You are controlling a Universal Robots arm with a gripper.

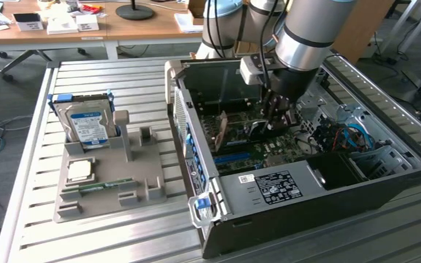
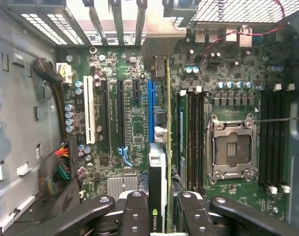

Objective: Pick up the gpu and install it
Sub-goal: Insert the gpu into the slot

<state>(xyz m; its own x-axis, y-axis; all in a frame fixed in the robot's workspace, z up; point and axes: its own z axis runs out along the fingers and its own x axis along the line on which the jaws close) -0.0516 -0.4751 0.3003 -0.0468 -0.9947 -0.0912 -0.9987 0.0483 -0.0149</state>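
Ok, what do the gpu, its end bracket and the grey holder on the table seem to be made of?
The gpu: green circuit board seen edge-on, with a black cooler face, matte, probably plastic. Its bracket: bare sheet metal, by the dull silver sheen. The grey holder: likely plastic, matte and one even colour with blocky moulded shapes.

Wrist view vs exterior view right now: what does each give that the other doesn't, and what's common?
Wrist view: the empty CPU socket and the logo on the edge of the gpu.
Exterior view: the gray fixture tray with the hard drive standing in it, on the slatted table beside the PC case.
Both: the gripper shut on the gpu, over the motherboard.
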